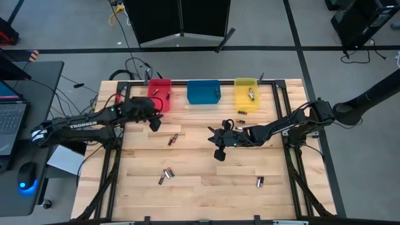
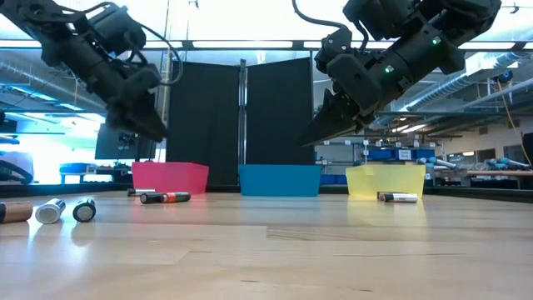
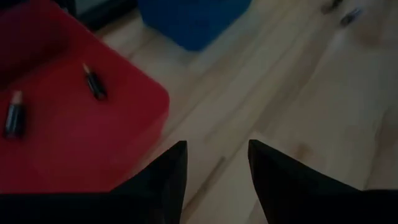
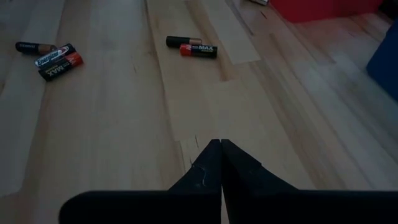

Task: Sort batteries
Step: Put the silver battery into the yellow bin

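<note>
High view first: we see the left gripper (image 1: 154, 123) hanging just beside the red bin (image 1: 159, 88), at its table-side edge, with its fingers spread apart and nothing between them. In the left wrist view those 2 dark fingers (image 3: 165, 180) frame bare wood, and 2 batteries (image 3: 94, 81) lie inside the red bin, off to one side of the gripper and clear of it.

The right gripper (image 1: 219, 152) sits near the middle of the wooden table (image 1: 206, 169), its fingers pressed together and empty. The right wrist view shows the tips meeting over plain boards, with a pair of batteries (image 4: 191, 46) lying side by side well ahead of them and 3 more (image 4: 51, 56) clustered farther off to the side.

In the high view we also spot two batteries side by side near the table's right front, well apart from both grippers, and another (image 1: 251, 94) in the yellow bin (image 1: 246, 92). The blue bin (image 1: 203, 91) stands between the red and yellow ones.
</note>
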